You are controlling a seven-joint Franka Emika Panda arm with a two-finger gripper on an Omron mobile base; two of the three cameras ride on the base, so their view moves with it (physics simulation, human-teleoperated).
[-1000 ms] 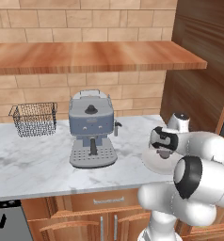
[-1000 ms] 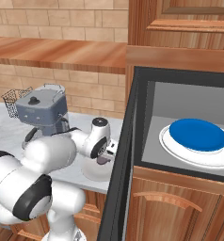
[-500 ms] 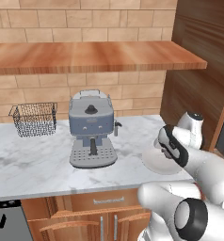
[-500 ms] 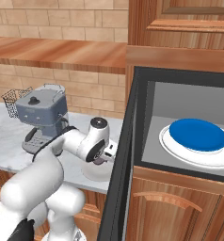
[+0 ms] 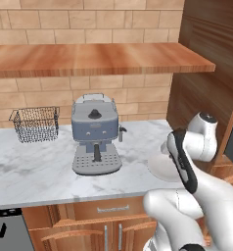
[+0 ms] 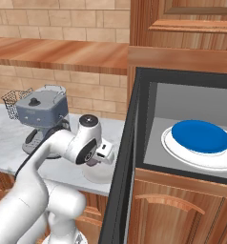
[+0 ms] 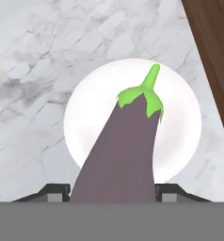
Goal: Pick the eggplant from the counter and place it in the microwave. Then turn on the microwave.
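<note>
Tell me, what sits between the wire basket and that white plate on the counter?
A grey coffee machine stands between the wire basket and the white plate, seen in the left base view.

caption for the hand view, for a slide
Gripper holding the eggplant above a white plate on the marbled counter.

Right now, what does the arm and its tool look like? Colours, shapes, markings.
Glossy white arm built of rounded, bulbous segments, with a dark curved band along one link and dark round caps at the joints. No cables or markings show. The tool has two small grey finger tips.
</note>
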